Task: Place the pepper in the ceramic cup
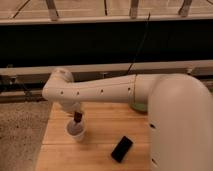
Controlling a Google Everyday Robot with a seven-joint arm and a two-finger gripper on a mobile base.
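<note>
- The pepper (pixel 77 117), slim and dark red, hangs upright with its lower end at the mouth of the ceramic cup (pixel 76 132); whether the tip is already below the rim I cannot tell
- The pincer (pixel 77 113) sits directly above the cup, clamped shut on the pepper's upper end
- The cup stands near the left edge of the wooden worktop (pixel 100 130); a black phone (pixel 122 148) lies to its right, apart from it; a green bowl (pixel 139 106) peeks out behind the arm
- Risks, as I judge them: released off-centre, the pepper may catch the rim and topple out; pressing lower may tip the light cup; a nudged cup could slide towards the near edge
</note>
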